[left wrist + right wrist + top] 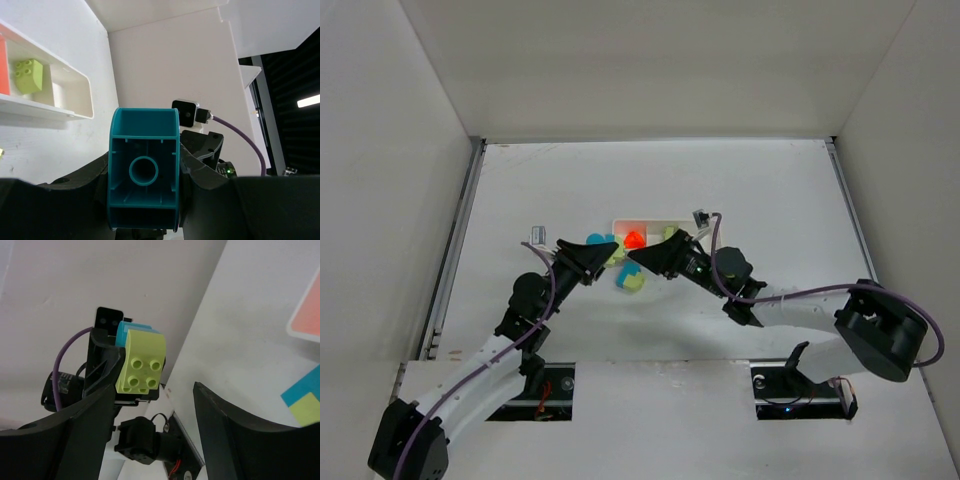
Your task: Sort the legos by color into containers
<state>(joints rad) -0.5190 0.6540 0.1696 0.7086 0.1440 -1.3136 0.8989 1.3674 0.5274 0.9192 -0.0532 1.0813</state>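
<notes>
My left gripper is shut on a teal-blue lego, whose hollow underside faces its camera. In the right wrist view a yellow-green lego sits on the near end of that teal lego, studs towards me. My right gripper is open and empty, facing the left gripper tip to tip just in front of the white tray. The tray holds a yellow-green lego in one compartment and an orange-red lego in the one beside it. A yellow-green lego touching a teal one lies on the table below the right gripper.
White walls close in the table on three sides. A metal rail runs along the left edge. A small camera sits on the left gripper. The arms' bases stand at the near edge.
</notes>
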